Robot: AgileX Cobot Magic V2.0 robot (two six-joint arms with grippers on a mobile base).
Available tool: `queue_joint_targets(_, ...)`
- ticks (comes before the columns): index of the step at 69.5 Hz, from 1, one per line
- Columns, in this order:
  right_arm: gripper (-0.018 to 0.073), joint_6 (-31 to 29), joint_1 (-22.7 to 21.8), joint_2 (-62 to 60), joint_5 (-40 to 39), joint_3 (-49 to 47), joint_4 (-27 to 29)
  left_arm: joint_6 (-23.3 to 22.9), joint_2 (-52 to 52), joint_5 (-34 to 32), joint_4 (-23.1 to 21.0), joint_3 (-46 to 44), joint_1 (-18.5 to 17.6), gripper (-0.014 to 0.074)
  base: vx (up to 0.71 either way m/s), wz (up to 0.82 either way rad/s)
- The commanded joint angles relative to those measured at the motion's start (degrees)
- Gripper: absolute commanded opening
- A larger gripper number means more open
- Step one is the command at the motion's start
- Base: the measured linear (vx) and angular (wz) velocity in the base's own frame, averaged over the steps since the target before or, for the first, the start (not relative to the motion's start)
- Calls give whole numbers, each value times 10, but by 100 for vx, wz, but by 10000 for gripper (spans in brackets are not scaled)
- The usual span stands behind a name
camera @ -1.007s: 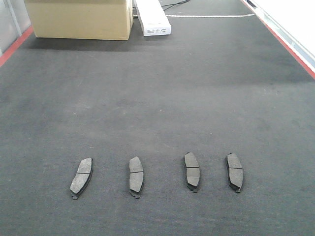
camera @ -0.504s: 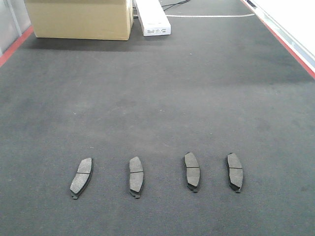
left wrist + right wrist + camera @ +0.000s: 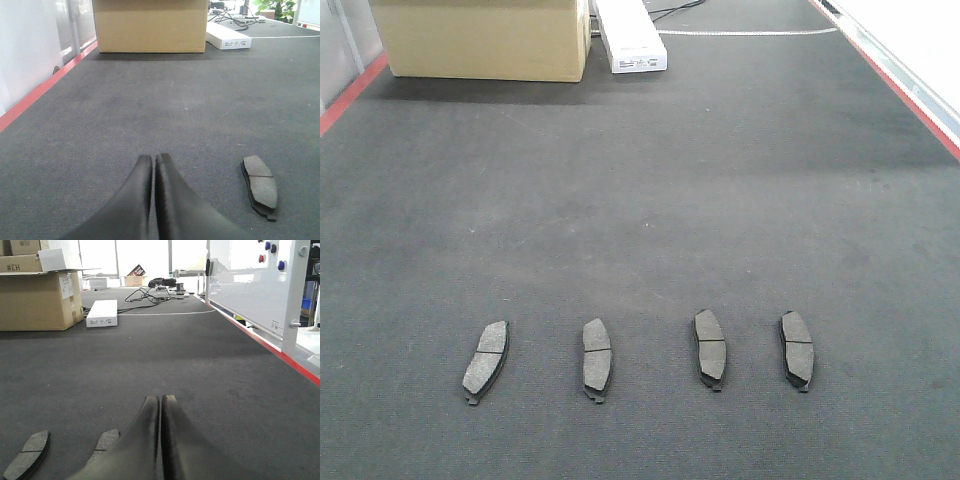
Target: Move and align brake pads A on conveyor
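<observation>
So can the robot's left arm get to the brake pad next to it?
Probably yes. The left end effector is shut and well above the conveyor, with the pad just to its right and only bare belt between them.

The conveyor (image 3: 650, 200) carries four brake pads A (image 3: 597, 360) in a row; ahead of the hands, a cardboard box (image 3: 480, 40) and a white carton (image 3: 632, 38).

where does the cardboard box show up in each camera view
Front view: cardboard box at top left, far end of the conveyor.
Left wrist view: top centre.
Right wrist view: upper left.
Shared landmark: the white flat carton to its right.
</observation>
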Motion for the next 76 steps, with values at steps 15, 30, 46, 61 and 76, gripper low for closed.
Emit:
queue_joint_targets(15, -6, -2, -4, -6, -39, 3, 0, -2, -7, -41, 0, 16, 0, -6, 0, 0)
queue_joint_targets(30, -6, -2, -4, -6, -39, 3, 0, -2, -7, -41, 0, 16, 0, -6, 0, 0)
queue_joint_targets(46, -6, -2, -4, -6, -39, 3, 0, -2, -7, -41, 0, 16, 0, -6, 0, 0)
queue_joint_targets(61, -6, -2, -4, -6, -39, 3, 0, -2, -7, -41, 0, 16, 0, -6, 0, 0)
queue_joint_targets(76, -6, -2, -4, -6, -40, 3, 0, -2, -7, -41, 0, 16, 0, -6, 0, 0)
